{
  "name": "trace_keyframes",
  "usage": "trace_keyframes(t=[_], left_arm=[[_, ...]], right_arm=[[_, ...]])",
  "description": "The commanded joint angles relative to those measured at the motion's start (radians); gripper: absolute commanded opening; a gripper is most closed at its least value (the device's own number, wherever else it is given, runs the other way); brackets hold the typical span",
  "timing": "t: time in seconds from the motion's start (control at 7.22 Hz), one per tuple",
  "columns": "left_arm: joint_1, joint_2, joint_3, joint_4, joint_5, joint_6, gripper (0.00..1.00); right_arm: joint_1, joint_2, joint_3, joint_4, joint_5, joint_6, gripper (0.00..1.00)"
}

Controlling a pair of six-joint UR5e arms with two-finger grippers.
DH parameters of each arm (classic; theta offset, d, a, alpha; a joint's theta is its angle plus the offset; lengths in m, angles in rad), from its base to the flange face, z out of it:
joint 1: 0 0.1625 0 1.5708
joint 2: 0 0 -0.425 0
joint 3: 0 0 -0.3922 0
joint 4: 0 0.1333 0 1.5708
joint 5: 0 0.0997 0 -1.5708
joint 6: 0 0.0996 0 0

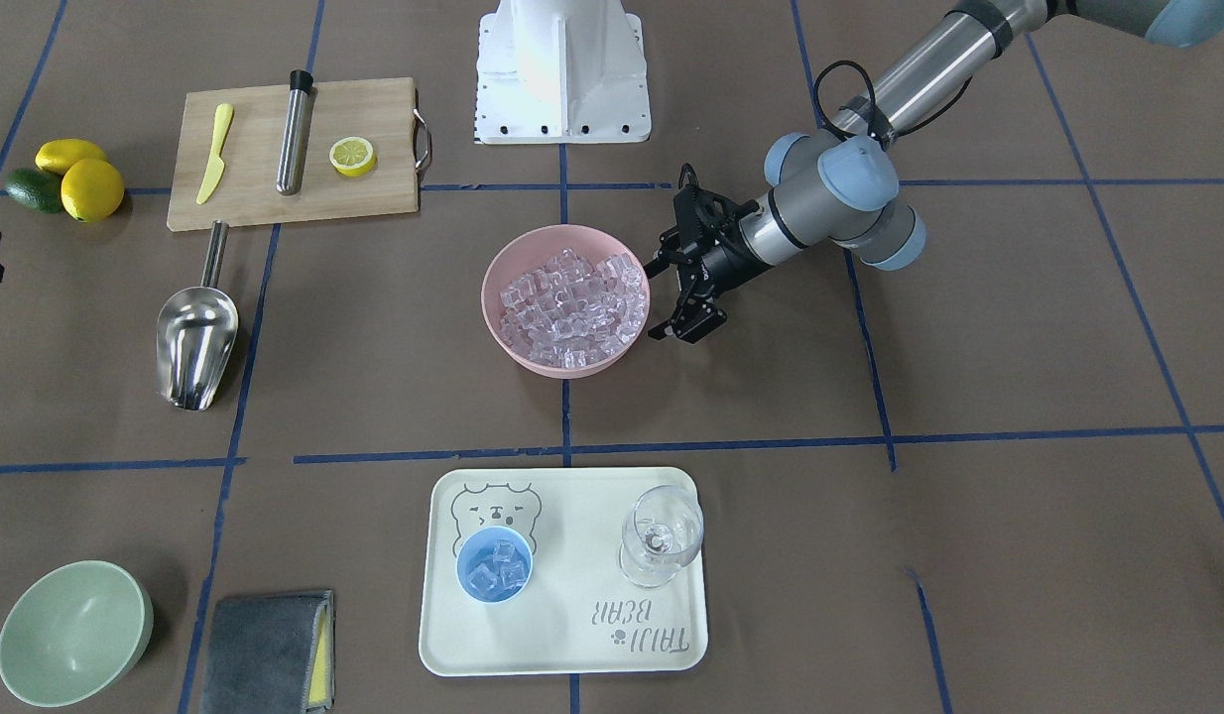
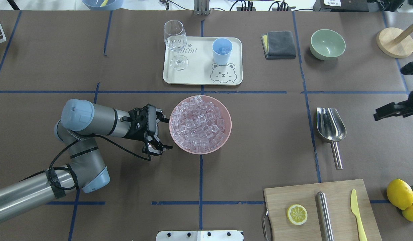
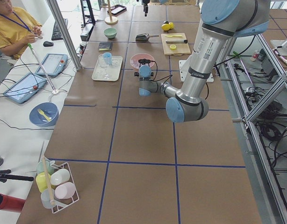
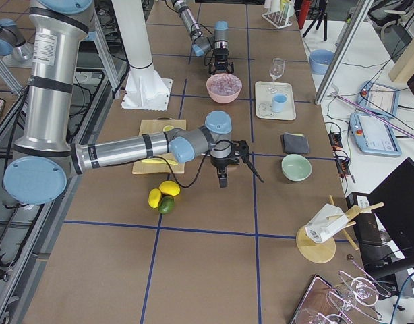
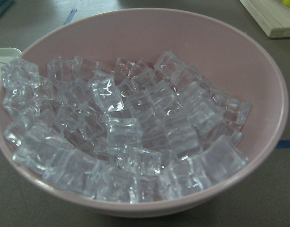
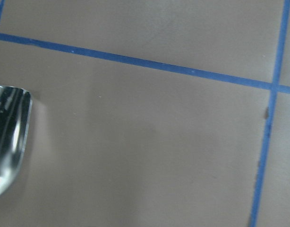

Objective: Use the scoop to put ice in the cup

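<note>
Ice (image 1: 572, 307) fills a pink bowl (image 2: 226, 113) at the table's middle; it fills the left wrist view as a heap of ice (image 5: 126, 137). My left gripper (image 1: 664, 297) stands open beside the bowl's rim, empty. The light-blue cup (image 1: 494, 565) sits on a cream tray and holds a few clear cubes. Out to the robot's right, the steel scoop (image 2: 330, 125) lies flat on the table with nothing holding it. My right gripper (image 4: 241, 175) hovers open just beyond it, and the scoop's edge (image 6: 8, 137) shows in the right wrist view.
The tray (image 1: 572, 645) also carries a clear stemmed glass (image 1: 660, 540). A green bowl (image 1: 71, 630) and grey cloth (image 1: 270, 654) lie near the tray. A cutting board (image 1: 265, 203) holds a lemon half, steel cylinder and yellow knife; lemons (image 1: 86, 183) sit beside it.
</note>
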Motion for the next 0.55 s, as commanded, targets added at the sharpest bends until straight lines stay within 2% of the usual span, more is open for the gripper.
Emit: trace_keyframes(t=[0.0,0.14,0.28,0.42], left_arm=[[-0.023,0.001,-0.001,0.002,-0.001,-0.005,1.0],[-0.05,0.001,-0.003,0.012,0.0,-0.008,1.0],[-0.083,0.009,-0.001,0.017,0.0,-0.016,1.0],[-0.118,0.019,-0.004,0.017,-0.001,-0.051,1.0]], right_arm=[[0.204,-0.119,0.006,-0.003,0.106,-0.206,1.0],[0.25,-0.139,0.01,-0.053,0.135,-0.207,1.0],[0.264,-0.14,0.027,-0.122,0.125,-0.216,1.0],[0.272,-0.141,0.026,-0.133,0.123,-0.248,1.0]])
